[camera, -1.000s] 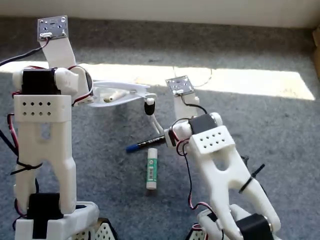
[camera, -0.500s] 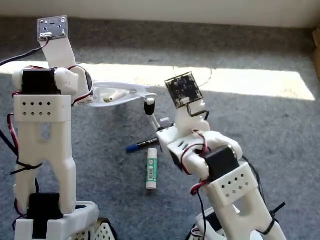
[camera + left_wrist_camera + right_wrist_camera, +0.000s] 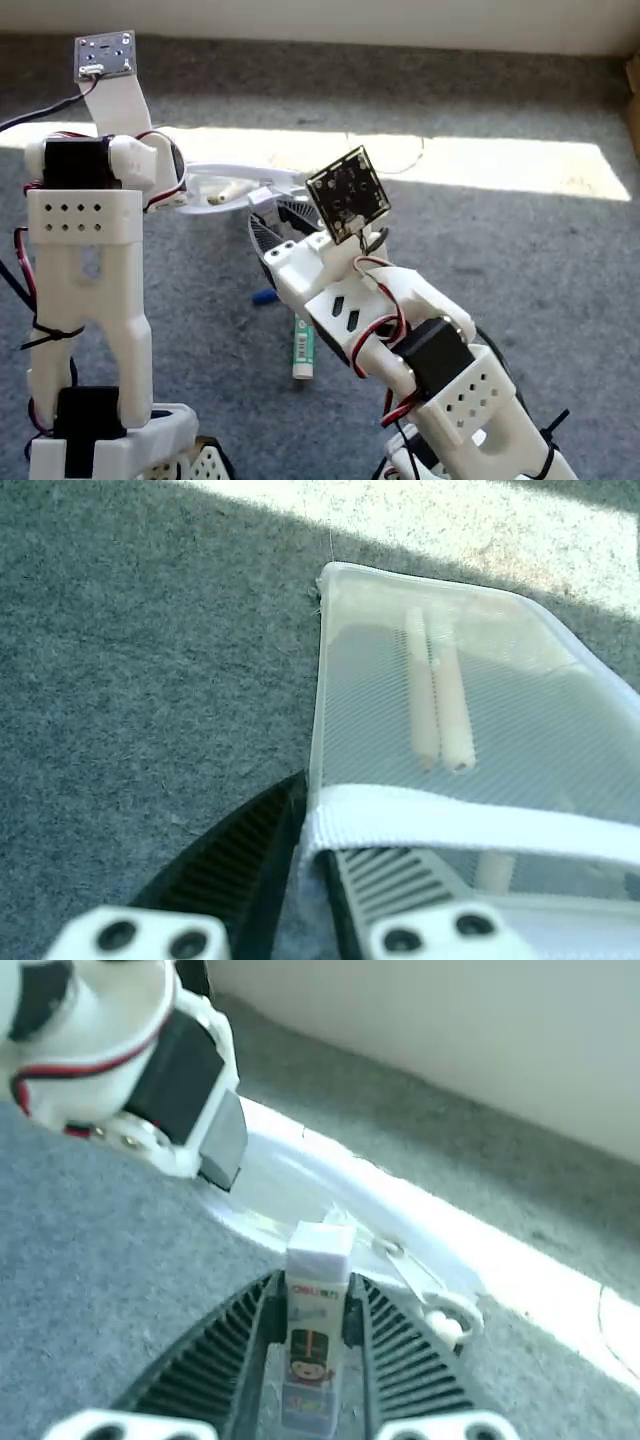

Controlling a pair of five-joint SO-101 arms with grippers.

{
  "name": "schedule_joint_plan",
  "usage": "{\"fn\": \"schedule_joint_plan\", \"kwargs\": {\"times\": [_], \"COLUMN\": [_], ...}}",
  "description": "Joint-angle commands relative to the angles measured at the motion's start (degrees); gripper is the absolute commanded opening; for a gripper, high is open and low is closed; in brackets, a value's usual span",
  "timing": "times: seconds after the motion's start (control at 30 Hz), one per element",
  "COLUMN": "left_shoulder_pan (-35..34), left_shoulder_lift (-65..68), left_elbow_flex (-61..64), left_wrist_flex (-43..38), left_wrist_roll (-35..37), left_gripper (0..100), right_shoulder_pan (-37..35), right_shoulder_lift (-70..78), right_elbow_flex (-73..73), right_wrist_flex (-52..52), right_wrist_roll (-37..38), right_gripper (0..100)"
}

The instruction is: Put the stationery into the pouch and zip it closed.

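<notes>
Right wrist view: gripper [image 3: 313, 1290] clamps eraser [image 3: 316, 1335] near pouch [image 3: 300, 1175].

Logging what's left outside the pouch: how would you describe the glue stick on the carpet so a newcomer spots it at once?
On the grey carpet between the two white arms, look close beside the right arm. The glue stick lies flat there: a stubby white tube with a green label, unlike the thin blue-tipped pen near it.
</notes>
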Motion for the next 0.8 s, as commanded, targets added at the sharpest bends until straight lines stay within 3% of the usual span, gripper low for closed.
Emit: {"fn": "schedule_joint_plan", "kwargs": {"times": [0.0, 0.37, 0.77], "left_shoulder_pan": [-0.4, -0.4, -0.4], "left_shoulder_lift": [0.31, 0.31, 0.31], "left_elbow_flex": [-0.04, 0.04, 0.13], "left_wrist_flex": [-1.14, -1.14, -1.14], "left_wrist_roll": [-0.44, -0.44, -0.44], "left_gripper": [1, 1, 1], "right_shoulder_pan": [-1.1, -1.1, -5.76], "right_shoulder_lift": [-1.8, -1.63, -1.63], "right_elbow_flex": [-3.12, -0.31, 15.08], "right_wrist_flex": [-6.99, -23.78, -42.95], "right_wrist_roll": [0.7, 0.79, 12.92], "right_gripper": [3.6, 3.6, 3.6]}}
